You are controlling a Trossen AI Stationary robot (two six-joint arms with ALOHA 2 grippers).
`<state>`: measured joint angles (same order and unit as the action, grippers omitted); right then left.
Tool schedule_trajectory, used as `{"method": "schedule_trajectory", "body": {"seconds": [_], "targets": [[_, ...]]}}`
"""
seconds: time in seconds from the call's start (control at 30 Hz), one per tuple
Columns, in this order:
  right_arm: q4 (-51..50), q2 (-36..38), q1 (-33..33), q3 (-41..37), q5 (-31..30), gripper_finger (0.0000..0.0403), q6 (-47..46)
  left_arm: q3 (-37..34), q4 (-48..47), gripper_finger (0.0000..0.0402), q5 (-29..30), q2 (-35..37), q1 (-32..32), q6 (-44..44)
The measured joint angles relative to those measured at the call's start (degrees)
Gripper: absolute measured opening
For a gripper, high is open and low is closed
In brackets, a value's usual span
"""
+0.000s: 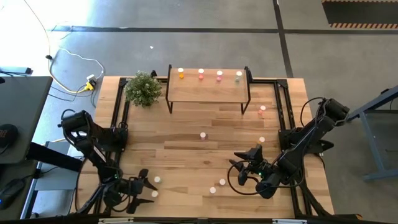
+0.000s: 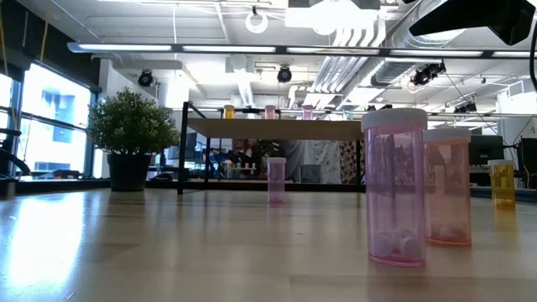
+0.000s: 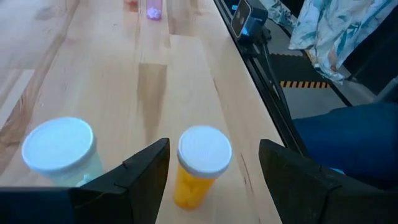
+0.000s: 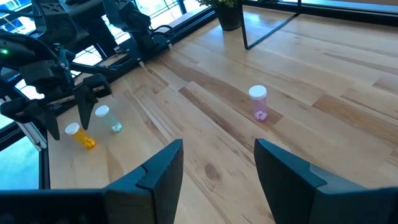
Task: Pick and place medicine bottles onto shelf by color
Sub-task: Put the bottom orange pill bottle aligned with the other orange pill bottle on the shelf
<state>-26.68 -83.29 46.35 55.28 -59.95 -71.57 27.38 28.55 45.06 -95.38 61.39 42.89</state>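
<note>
The shelf (image 1: pixel 208 93) stands at the table's far edge with several white-capped bottles (image 1: pixel 201 74) in a row along its back. Loose medicine bottles stand on the table: a pink one (image 1: pixel 203 135) mid-table, two (image 1: pixel 222 182) near the front, others (image 1: pixel 262 110) at the right. My left gripper (image 3: pixel 211 162) is open low at the near left. Its fingers stand either side of an upright orange bottle (image 3: pixel 204 165) without touching it. A pale green bottle (image 3: pixel 59 152) stands just outside one finger. My right gripper (image 4: pixel 217 162) is open, above the table at the near right.
A green potted plant (image 1: pixel 143 89) sits left of the shelf. Black rails (image 1: pixel 283 106) run along both table sides. In the low view two pink bottles (image 2: pixel 394 189) stand close to the camera. A person's blue-clad leg (image 3: pixel 348 134) shows beyond the table's near edge.
</note>
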Motion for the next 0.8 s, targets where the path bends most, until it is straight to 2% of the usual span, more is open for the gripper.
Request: {"method": "schedule_trajectory", "body": {"seconds": [0.33,0.6,0.8], "targets": [[0.00,0.00,-0.02,0.00,0.10,0.0188,0.00,0.17,-0.43,0.0239,-3.74,0.01,-3.00,-0.02],[0.00,0.00,-0.02,0.00,0.12,0.0188,0.00,0.17,-0.43,0.0237,-3.78,0.01,-3.15,-0.03],[0.00,0.00,-0.01,0.00,0.12,0.0188,0.00,0.17,-0.45,0.0198,-3.91,0.00,-3.19,-0.65]]}}
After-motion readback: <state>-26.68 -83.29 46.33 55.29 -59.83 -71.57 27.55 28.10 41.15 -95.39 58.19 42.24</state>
